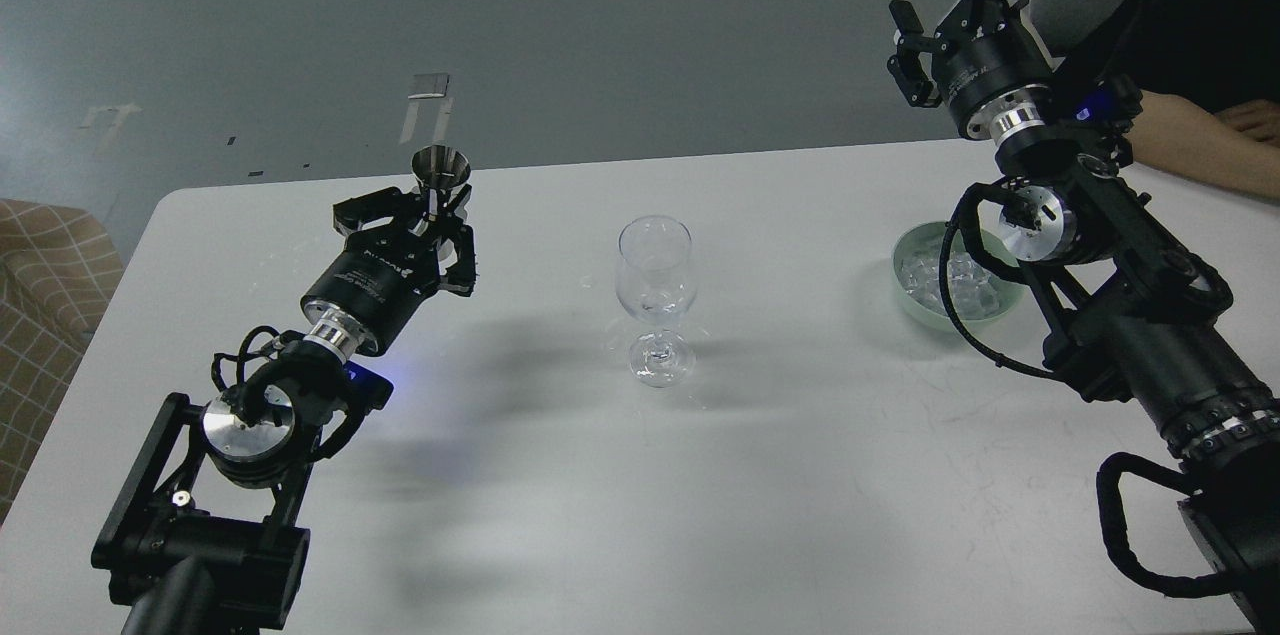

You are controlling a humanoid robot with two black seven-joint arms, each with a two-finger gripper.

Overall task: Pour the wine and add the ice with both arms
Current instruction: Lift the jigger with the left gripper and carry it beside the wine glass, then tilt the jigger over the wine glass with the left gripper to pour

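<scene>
A clear stemmed wine glass [655, 285] stands upright at the table's middle and looks empty. My left gripper [425, 215] is shut on a small metal measuring cup [441, 169], held upright above the table, left of the glass. A pale green bowl [905, 265] holds several clear ice cubes [940, 283] at the right; my right arm's cable and wrist cover part of it. My right gripper [950, 10] is open and empty, raised high beyond the table's far edge, above and behind the bowl.
The white table [800, 475] carries only the glass and the bowl. A person's bare forearm [1200, 150] rests on the far right corner. A checked seat [45, 265] stands off the table's left edge.
</scene>
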